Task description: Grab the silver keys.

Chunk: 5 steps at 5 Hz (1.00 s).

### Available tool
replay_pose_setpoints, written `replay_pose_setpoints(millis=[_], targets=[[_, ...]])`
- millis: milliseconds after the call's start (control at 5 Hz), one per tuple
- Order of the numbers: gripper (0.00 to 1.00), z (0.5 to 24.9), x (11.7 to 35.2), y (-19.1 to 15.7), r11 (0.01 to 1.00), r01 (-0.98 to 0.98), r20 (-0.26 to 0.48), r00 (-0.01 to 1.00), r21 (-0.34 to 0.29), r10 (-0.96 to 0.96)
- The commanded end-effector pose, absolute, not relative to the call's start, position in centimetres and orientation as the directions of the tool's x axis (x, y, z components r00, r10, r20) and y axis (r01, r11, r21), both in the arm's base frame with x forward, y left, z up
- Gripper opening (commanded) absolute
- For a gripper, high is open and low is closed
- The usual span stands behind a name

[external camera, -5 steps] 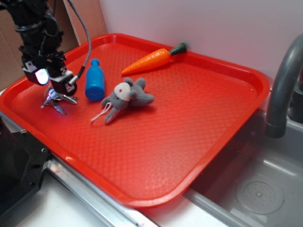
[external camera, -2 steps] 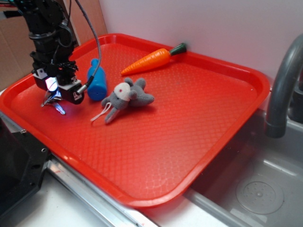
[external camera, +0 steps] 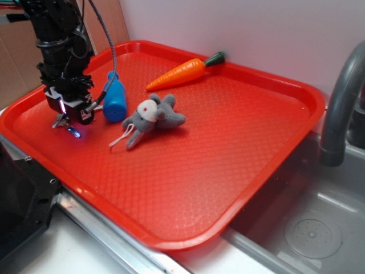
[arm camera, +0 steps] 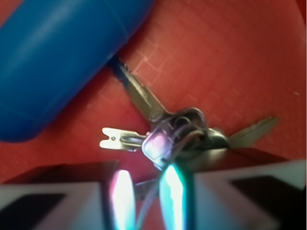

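The silver keys (arm camera: 172, 132) lie fanned out on the red tray (external camera: 228, 148), just left of the blue toy bottle (external camera: 115, 100). In the exterior view parts of the keys show under my gripper (external camera: 68, 119), which is down on the tray over the bunch. In the wrist view my gripper (arm camera: 144, 187) has its two fingers close together with the thin wire ring and a key blade between them. The blue bottle (arm camera: 57, 57) lies right beside the keys, one key tip reaching under it.
A grey plush mouse (external camera: 151, 117) lies right of the bottle. A toy carrot (external camera: 182, 71) lies at the tray's back rim. A grey faucet (external camera: 342, 97) and sink (external camera: 308, 228) are to the right. Cardboard stands behind the arm.
My gripper has come down from above the keys onto them and its fingers have drawn together. The bottle, mouse and carrot have not moved.
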State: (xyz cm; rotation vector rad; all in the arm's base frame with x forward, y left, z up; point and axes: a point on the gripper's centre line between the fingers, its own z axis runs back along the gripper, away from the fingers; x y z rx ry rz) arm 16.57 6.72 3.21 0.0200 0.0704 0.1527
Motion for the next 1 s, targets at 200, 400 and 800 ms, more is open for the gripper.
replay_pose_setpoints(millis=[200,400,800], targets=[[0.00,14.5,15.7,6.6,0.999,-0.021,0.102,0.995,0.048,0.016],[0.00,19.5,16.5,5.8,0.999,-0.044,0.092,0.995,0.010,0.043],[0.00,22.9,17.1,6.4,0.997,-0.072,0.052,0.996,0.002,0.072]])
